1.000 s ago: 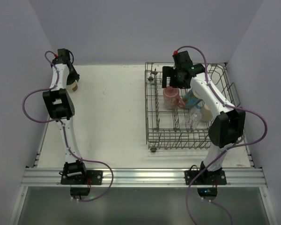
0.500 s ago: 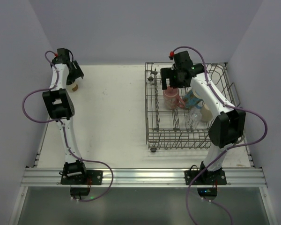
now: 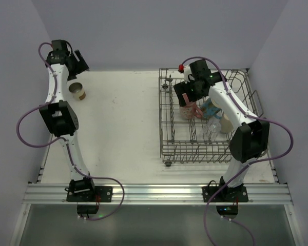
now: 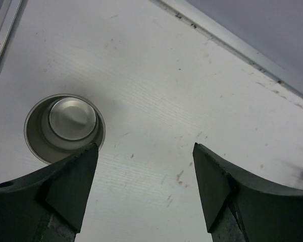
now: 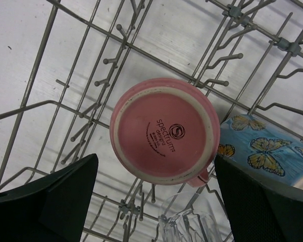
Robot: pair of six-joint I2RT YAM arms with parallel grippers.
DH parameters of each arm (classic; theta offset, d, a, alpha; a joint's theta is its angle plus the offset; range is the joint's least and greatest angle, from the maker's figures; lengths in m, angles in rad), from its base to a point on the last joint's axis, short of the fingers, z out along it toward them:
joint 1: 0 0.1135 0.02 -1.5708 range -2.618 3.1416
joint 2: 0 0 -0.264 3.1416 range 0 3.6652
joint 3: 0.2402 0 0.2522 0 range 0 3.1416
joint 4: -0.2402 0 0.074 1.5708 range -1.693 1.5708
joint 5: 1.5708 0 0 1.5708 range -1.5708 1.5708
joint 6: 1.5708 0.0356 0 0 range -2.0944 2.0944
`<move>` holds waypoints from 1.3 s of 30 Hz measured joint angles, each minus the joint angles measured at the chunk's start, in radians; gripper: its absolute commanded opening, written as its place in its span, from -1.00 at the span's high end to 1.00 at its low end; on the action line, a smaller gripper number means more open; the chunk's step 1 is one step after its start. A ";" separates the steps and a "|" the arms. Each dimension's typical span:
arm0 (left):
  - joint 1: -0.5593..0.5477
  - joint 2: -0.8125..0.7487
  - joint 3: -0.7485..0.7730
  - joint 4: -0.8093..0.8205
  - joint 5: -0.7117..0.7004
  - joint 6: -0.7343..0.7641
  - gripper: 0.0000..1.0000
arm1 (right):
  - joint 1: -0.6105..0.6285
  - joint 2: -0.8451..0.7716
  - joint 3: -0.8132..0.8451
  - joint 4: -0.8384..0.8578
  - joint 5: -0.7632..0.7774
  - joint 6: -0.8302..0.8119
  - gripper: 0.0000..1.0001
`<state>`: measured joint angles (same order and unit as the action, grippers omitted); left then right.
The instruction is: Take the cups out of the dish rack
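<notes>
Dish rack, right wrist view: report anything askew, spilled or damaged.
Nothing spilled or broken shows. The pink mug sits base up in the dish rack, as expected for draining. Only the blue butterfly mug beside it looks odd: it seems tilted onto its side rather than base up.
</notes>
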<state>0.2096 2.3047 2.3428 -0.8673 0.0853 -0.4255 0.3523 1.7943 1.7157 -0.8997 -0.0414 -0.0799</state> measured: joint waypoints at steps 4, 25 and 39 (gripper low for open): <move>0.000 -0.061 -0.001 0.011 0.040 -0.007 -0.64 | 0.000 0.000 0.000 -0.002 -0.026 -0.044 -0.98; -0.042 -0.261 -0.166 0.135 0.215 -0.043 -0.68 | -0.001 0.053 0.037 -0.008 -0.029 -0.135 -0.98; -0.062 -0.338 -0.377 0.277 0.307 -0.082 -0.68 | 0.016 0.163 0.139 -0.066 0.005 -0.134 -0.98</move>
<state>0.1478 1.9663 1.9656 -0.5900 0.3923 -0.5076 0.3687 1.9572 1.8545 -0.9661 -0.0364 -0.2138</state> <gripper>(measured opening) 0.841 0.990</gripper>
